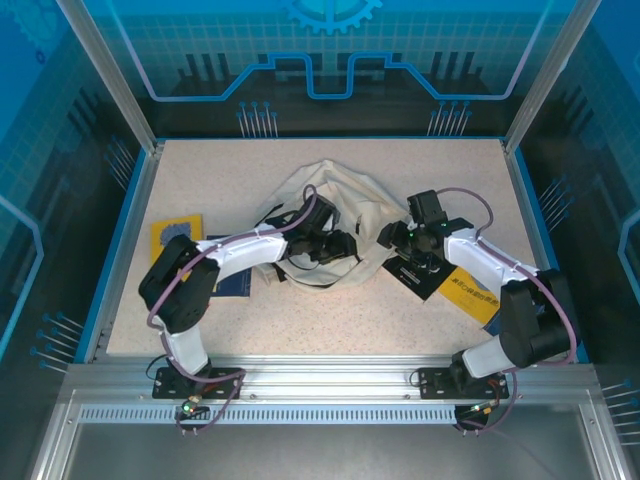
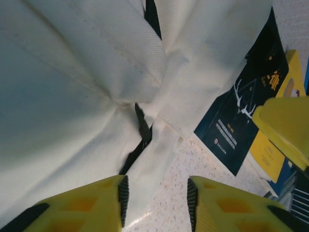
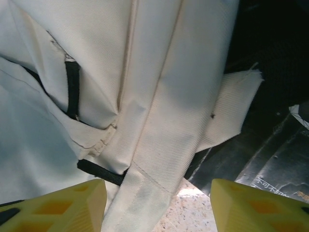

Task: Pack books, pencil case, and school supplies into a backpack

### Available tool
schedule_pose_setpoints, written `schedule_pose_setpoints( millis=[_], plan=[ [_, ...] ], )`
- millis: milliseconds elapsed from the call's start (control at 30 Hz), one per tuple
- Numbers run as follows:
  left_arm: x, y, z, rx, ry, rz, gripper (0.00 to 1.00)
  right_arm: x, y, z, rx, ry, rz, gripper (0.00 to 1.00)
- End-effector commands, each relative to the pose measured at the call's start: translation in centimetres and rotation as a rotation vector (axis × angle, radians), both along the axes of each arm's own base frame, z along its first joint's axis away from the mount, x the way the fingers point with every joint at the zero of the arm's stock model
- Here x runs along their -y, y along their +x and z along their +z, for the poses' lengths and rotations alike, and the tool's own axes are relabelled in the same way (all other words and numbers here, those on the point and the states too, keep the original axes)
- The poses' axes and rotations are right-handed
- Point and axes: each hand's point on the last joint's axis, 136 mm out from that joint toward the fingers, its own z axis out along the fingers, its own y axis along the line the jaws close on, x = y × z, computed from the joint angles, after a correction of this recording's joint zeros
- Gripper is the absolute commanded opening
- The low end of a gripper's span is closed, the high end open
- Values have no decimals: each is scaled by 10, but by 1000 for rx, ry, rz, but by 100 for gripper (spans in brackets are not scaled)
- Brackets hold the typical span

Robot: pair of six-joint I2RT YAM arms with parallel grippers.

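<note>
Left gripper [image 2: 157, 205]: fingers partly apart at the backpack's 6 o'clock edge. A cream fold and a black zip line [image 2: 143, 129] lie between them, not pinched.
Right gripper [image 3: 157, 205]: fingers wide apart astride a cream strap [image 3: 166, 140], at the backpack's 3 o'clock edge.
Step in hand: probably gripping fabric on both sides to open the bag.
Doing it well: bite one layer beside the zip, not the loose strap, and lift both sides evenly.
Backpack [image 1: 335, 200]: slumped at the desk [image 1: 450, 170] centre.
Books: yellow book [image 1: 172, 237] at 9 o'clock; navy book [image 1: 430, 285] and second yellow book [image 1: 478, 297] at 4 o'clock.
Hidden: folds cover the bag's mouth. A blue flat item [image 1: 236, 283] lies half under the left arm, unidentifiable.
</note>
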Motion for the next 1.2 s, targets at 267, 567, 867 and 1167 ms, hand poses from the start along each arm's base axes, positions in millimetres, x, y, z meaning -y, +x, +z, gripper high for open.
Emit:
schedule_pose_setpoints(
  millis=[267,567,867,1167],
  plan=[
    [15,24,-30,1,86,50,35,1,1,1,5,45,-13,51],
    [30,27,-33,-8,53,22,22,1,0,-2,-5,41,-16,51],
    [30,28,-31,0,54,23,19,-1,1,-6,-17,50,-13,50],
    [33,32,-37,-4,61,27,18,-3,-5,-23,-58,52,-9,47]
  ],
)
